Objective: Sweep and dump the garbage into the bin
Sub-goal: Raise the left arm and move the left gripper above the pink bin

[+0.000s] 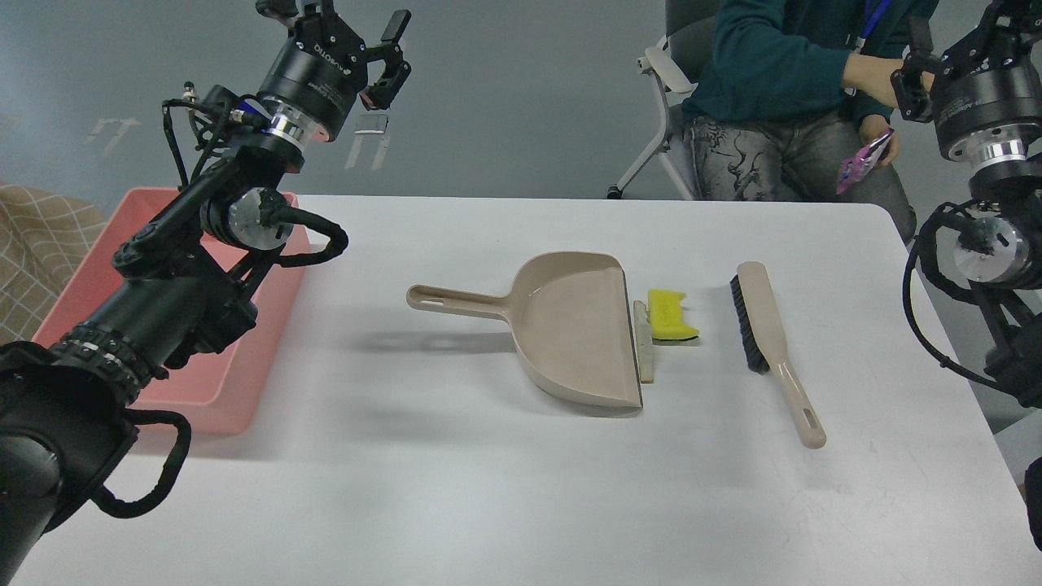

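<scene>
**Waiting to sweep: both arms raised, scraps at the dustpan's lip**

Hanging high at the far left, the left gripper (370, 49) shows its two fingers spread apart and holding nothing. The right gripper (920, 61) sits at the far right edge, dark and partly cut off; whether its fingers are apart or together cannot be told.

On the white table (488, 505) the beige brush (769, 342) lies with its long axis running near to far, bristles at the far end facing left and handle toward the near edge. Just left of the bristles rests the yellow scrap (671, 312), and left of that the pale slice (644, 342) lies along the open lip of the dustpan (570, 325), apparently touching it. The dustpan's handle points left, toward the pink bin (236, 407) at the table's left edge, partly behind the left arm.

The coming move likely turns on this line-up: garbage sits between brush and pan, so a leftward stroke would carry it in. The right arm is nearer the brush, the left nearer the dustpan handle and bin.

Lettering on the left wrist housing looks like "ROBOTIQ", though only partly legible. A seated person (773, 81) is beyond the table.
</scene>
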You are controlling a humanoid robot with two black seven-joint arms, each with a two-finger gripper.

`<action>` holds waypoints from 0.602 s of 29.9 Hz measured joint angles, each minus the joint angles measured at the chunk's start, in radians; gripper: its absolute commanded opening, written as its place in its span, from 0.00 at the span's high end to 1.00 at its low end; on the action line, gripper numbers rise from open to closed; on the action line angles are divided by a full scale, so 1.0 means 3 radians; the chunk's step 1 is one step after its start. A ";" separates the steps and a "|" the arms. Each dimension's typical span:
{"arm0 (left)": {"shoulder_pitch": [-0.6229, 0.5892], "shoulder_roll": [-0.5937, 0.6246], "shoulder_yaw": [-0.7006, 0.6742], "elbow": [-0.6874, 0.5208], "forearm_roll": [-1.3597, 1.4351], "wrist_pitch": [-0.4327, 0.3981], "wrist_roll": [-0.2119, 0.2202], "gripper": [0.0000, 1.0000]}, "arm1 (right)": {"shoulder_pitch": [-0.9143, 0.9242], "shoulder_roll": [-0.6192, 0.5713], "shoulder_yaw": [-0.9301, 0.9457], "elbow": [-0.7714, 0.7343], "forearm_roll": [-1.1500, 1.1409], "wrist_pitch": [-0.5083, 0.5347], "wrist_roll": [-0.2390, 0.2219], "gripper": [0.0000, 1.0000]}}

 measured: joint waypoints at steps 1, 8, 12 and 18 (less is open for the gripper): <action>0.0001 -0.0023 0.0003 0.0000 0.0000 0.0003 0.0000 0.02 | -0.0016 -0.0022 0.0011 0.0000 0.0000 0.0014 0.0000 0.00; -0.0003 -0.0183 0.0012 0.0097 -0.0003 0.0037 -0.0002 0.02 | -0.0076 -0.0074 0.0073 0.0000 0.0003 0.0069 0.0003 0.00; -0.0009 -0.0187 0.0009 0.0124 -0.0009 0.0038 -0.0007 0.02 | -0.0076 -0.0074 0.0073 0.0005 0.0002 0.0046 -0.0003 0.00; -0.0029 -0.0124 -0.0010 0.0127 -0.0014 0.0002 -0.0002 0.02 | -0.0084 -0.0076 0.0068 0.0013 0.0001 0.0043 -0.0015 0.00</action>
